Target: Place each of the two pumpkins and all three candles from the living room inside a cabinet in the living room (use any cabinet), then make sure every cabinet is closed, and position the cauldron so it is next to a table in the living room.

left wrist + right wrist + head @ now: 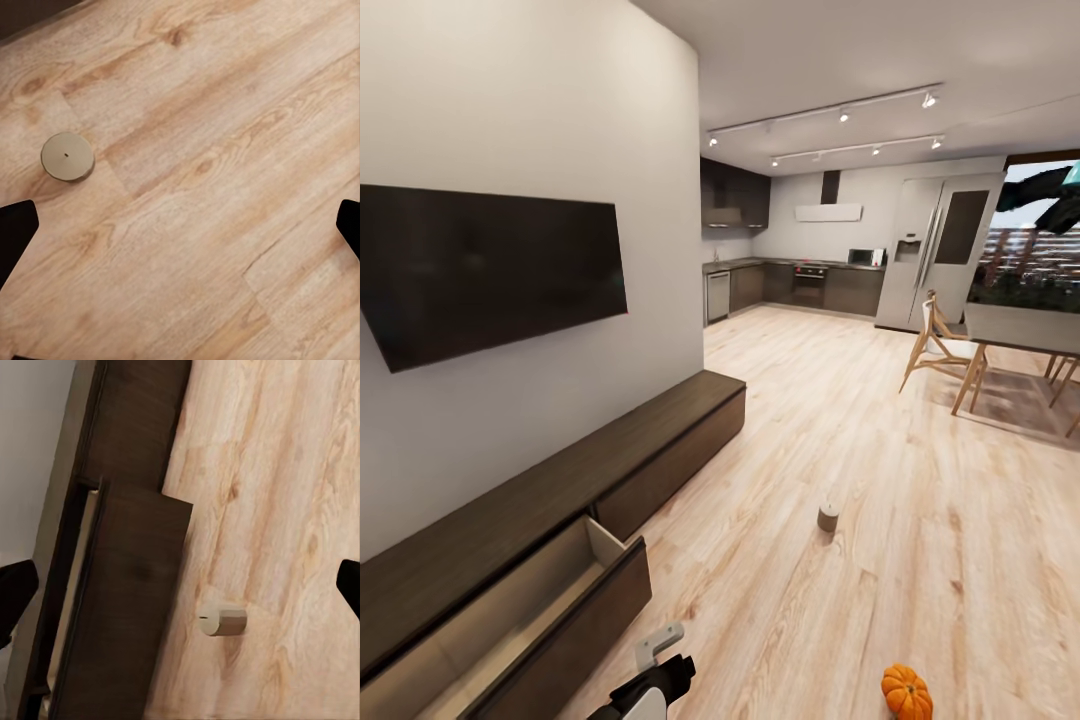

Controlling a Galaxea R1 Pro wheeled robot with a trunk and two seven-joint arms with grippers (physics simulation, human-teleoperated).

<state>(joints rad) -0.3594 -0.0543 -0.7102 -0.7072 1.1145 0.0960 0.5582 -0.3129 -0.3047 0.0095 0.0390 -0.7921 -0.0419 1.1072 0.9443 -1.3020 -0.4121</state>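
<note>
Both end effectors carry nothing. In each wrist view the two dark fingertips sit at opposite edges of the frame with nothing held between them, so both read as spread wide.

Left end effector looks straight down on a candle: the cream top disc with its wick dot faces the camera, so its axis is vertical, upright on the wooden floor. The candle lies off toward one fingertip, clear of the line between the fingers and not touching either.

Right end effector sees a candle from an oblique angle, just off the outer corner of the open drawer of the cabinet. It's roughly between the fingers but well below them.

In the head view, a candle stands alone on the floor ahead of the robot and beyond the pulled-out drawer; the pale drawer interior shows nothing inside as far as visible. A pumpkin sits on the floor near the robot, on its right side. The left arm shows just beside the drawer front.

The wrist-view candles are the same one. My read is that the left arm has the cleaner top-down line; it needs to shift sideways to centre the candle, then drop.
</note>
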